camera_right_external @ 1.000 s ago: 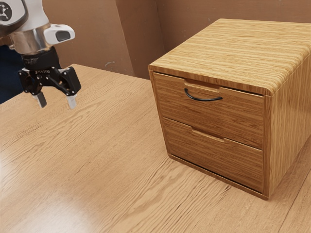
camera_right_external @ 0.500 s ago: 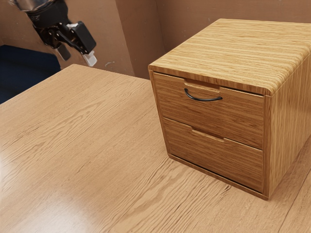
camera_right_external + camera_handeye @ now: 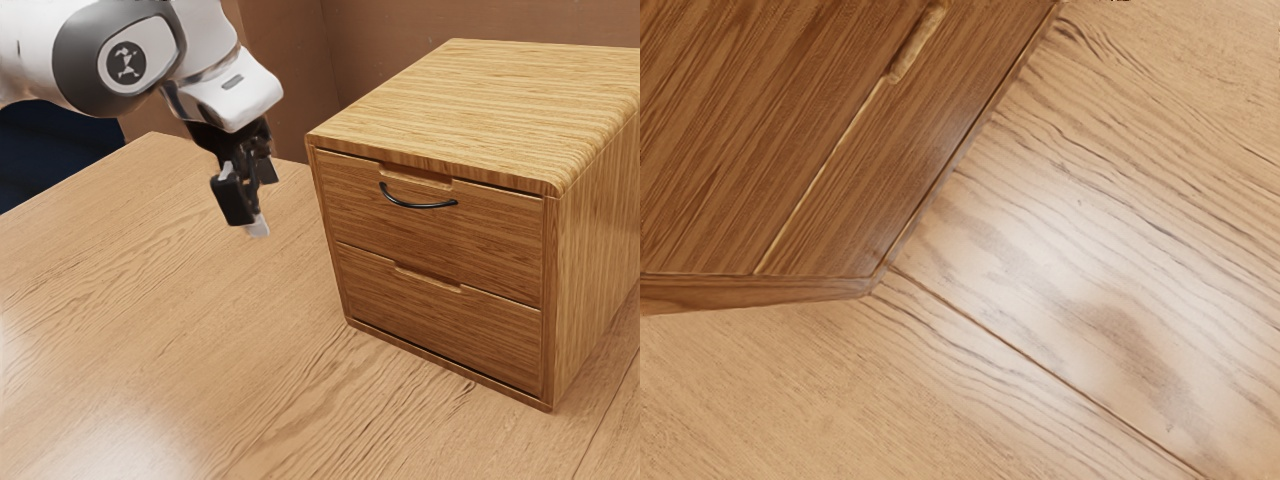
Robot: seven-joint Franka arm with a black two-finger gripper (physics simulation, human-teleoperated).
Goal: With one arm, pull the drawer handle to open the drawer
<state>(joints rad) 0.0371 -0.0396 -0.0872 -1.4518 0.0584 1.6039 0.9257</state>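
A wooden two-drawer cabinet (image 3: 480, 110) stands on the table at the exterior view's right. Its top drawer (image 3: 440, 225) carries a thin black curved handle (image 3: 417, 203) and sits flush with the front, shut. The lower drawer (image 3: 445, 315) is shut too. My gripper (image 3: 250, 215) hangs above the table to the left of the cabinet's front corner, at about the handle's height and well apart from it. Its fingers are open with nothing between them. In the wrist view the cabinet front (image 3: 750, 130) with a wooden grip notch (image 3: 915, 45) lies ahead of my hand.
The wooden table (image 3: 180, 330) spreads wide in front of the cabinet. A brown wall (image 3: 290, 60) stands behind. The table surface (image 3: 1090, 300) also fills the ground under my hand in the wrist view.
My arm has swung from the far upper left down and to the right, close to the cabinet's left corner. The hand has turned edge-on. The drawers have not moved.
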